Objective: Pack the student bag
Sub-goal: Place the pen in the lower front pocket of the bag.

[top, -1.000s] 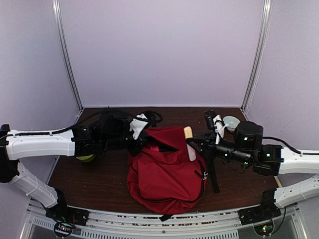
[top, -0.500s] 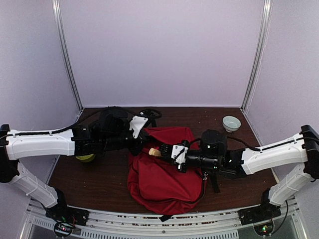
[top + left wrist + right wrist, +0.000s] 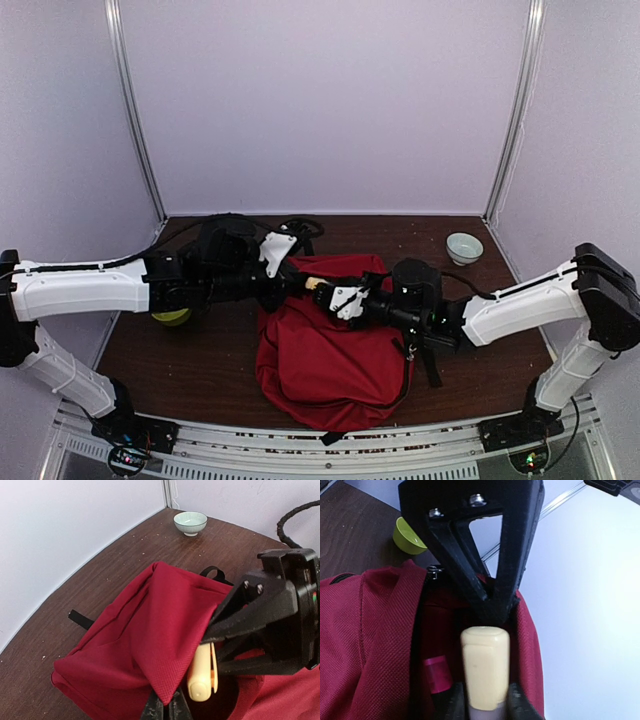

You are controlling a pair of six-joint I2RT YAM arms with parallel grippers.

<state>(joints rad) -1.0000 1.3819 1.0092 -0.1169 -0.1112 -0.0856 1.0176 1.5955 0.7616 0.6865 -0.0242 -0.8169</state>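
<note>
At mid-desk (image 3: 180, 370), toward the near edge: red backpack (image 3: 325, 365), slumped and soft, mouth at its rear end and gaping. Left hand (image 3: 164, 709) clamped tight on the edge of the upper red flap, holding it up off the dark opening. Right hand (image 3: 325, 291) stretched in from the right, closed on a cream-capped stick (image 3: 485, 665) (marker or glue stick, cannot tell), fingers (image 3: 456, 707) snug against both its sides. Capped end poking out past the fingertips, right at the mouth of the backpack, under the raised flap. Just left of the stick in the right wrist view, inside the opening, something pink (image 3: 437, 675), half hidden by the dark lining. Metal zipper pull (image 3: 434, 571) at the top of the opening, beside the left hand's black frame. Black strap (image 3: 80, 620) flat on the wood, sticking out from the backpack's edge. Pale green bowl (image 3: 464, 246) in the rear right corner, upright, well apart from the backpack. Lime-green bowl (image 3: 172, 318) on the left, partly hidden beneath the left arm. Black cable loop (image 3: 300, 228) behind the left hand, near the back wall.
</note>
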